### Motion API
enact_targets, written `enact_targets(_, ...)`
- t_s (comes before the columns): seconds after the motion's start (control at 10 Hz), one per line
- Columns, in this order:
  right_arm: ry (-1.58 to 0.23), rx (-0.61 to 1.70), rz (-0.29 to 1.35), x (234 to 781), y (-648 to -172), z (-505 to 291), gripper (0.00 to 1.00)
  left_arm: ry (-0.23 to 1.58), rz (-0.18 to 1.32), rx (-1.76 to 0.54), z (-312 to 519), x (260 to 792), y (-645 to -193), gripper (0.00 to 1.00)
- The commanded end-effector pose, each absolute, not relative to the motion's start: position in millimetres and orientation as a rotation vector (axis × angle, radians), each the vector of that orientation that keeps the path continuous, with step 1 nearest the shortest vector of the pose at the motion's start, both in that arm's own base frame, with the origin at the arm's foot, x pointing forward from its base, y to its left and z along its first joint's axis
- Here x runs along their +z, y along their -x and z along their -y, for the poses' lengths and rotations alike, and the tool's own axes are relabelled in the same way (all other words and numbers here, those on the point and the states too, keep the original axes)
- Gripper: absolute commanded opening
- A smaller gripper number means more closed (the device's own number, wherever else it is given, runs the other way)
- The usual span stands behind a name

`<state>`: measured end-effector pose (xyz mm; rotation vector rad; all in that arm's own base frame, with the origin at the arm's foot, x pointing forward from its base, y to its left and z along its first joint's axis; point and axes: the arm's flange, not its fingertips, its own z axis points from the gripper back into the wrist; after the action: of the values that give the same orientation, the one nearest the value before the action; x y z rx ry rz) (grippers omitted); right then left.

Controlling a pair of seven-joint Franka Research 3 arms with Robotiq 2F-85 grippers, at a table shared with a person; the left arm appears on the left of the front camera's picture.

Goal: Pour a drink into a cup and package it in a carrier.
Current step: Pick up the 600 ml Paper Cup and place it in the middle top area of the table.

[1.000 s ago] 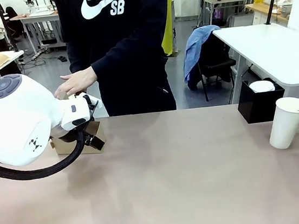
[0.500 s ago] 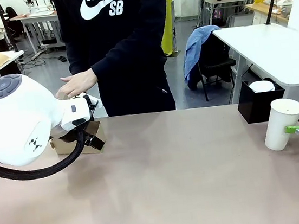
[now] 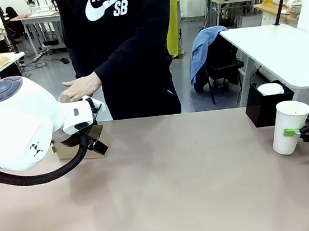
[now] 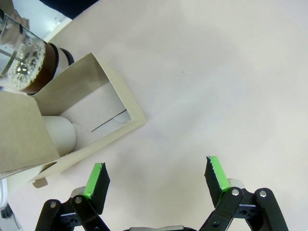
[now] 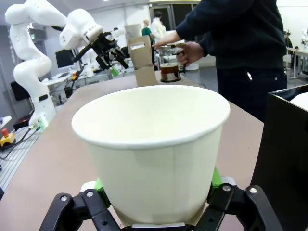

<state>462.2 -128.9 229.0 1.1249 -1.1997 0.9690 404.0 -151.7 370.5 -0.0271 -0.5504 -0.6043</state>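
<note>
The cup (image 3: 290, 112), a tall white paper cup without a lid, stands at the table's right edge. My right gripper (image 3: 295, 131) is shut on its lower part. In the right wrist view the cup (image 5: 154, 144) fills the space between the green pads (image 5: 215, 179). The brown cardboard carrier (image 3: 63, 151) sits far left, partly behind my left arm. My left gripper (image 4: 156, 175) hangs open over bare table next to the carrier (image 4: 86, 89). The dark drink (image 4: 36, 72) is in a glass carafe (image 5: 169, 63), which a person's hand (image 5: 190, 50) holds beside the carrier.
A black box (image 3: 266, 108) with a small white lidded cup (image 3: 270, 89) in it stands just behind the cup. A person (image 3: 129, 45) stands at the far edge, one hand (image 3: 80, 86) over the carrier area. Something white and round (image 4: 58, 137) sits in one carrier compartment.
My right gripper has closed on the cup and slid it a little to the left. The left arm and the person have barely moved.
</note>
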Motion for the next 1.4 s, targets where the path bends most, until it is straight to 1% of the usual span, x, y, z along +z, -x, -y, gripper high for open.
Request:
enact_targets(0.0, -1.117, 0.982, 1.212, 231, -462, 129, 0.80, 0.028, 0.550, -0.602, 151, 370, -404, 1.00)
enact_targets(0.3, -1.124, 0.970, 1.201, 229, -462, 129, 0.80, 0.028, 0.550, -0.602, 151, 370, -404, 1.00)
enact_targets(0.4, -1.066, 0.984, 1.206, 264, -459, 99, 0.80, 0.028, 0.550, -0.602, 151, 370, -404, 1.00)
enact_targets(0.5, -1.015, 0.934, 1.221, 296, -464, 66, 0.80, 0.028, 0.550, -0.602, 151, 370, -404, 1.00)
enact_targets(0.6, -0.960, 0.863, 1.232, 315, -475, 38, 0.80, 0.028, 0.550, -0.602, 151, 370, -404, 1.00)
enact_targets(0.7, -0.955, 0.832, 1.245, 328, -485, 13, 0.80, 0.028, 0.550, -0.602, 151, 370, -404, 1.00)
enact_targets(1.0, -0.960, 0.694, 1.334, 347, -522, -79, 0.80, 0.028, 0.550, -0.602, 151, 370, -404, 1.00)
enact_targets(1.2, -0.940, 0.675, 1.437, 342, -541, -133, 0.80, 0.028, 0.550, -0.602, 151, 370, -404, 1.00)
enact_targets(1.3, -0.929, 0.699, 1.453, 334, -552, -154, 0.80, 0.028, 0.550, -0.602, 151, 370, -404, 1.00)
